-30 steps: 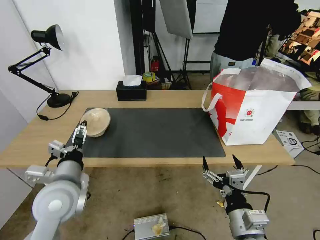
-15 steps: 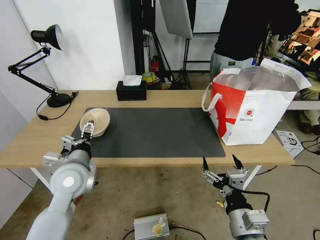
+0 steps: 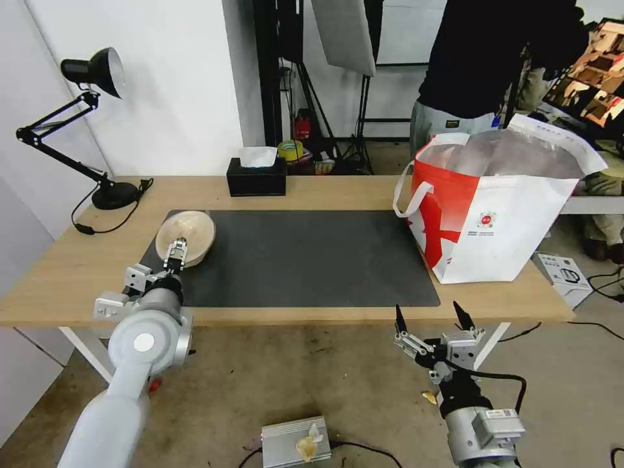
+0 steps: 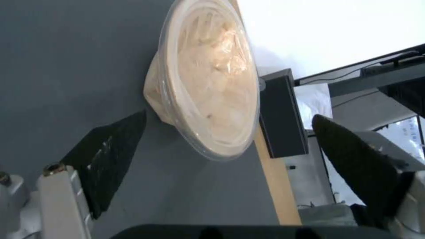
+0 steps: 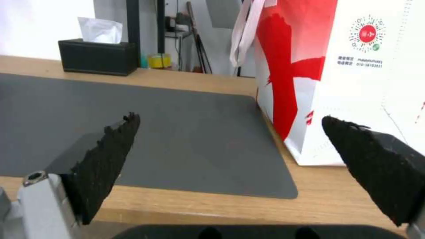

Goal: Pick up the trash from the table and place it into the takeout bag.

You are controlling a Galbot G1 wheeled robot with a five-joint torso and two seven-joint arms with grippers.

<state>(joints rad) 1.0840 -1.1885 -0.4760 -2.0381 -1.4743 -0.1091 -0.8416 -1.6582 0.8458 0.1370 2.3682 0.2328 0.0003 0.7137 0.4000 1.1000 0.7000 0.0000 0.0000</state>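
Here the beige domed pulp bowl (image 3: 186,235) is sitting opening-up and round, with no long axis, on the left end of the dark mat (image 3: 305,257) on the bench (image 3: 58,273), its clear film cover glinting. The left gripper (image 3: 175,250) is reaching forward, jaws open, just beside the bowl's near edge. The right gripper (image 3: 434,319) is hanging above bench height near the front edge, jaws spread, facing the takeout bag (image 3: 513,227).

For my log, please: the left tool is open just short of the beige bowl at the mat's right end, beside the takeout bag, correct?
Not quite. The head view shows the beige bowl at the mat's left end, far from the takeout bag. The left tool is indeed open, just short of it.
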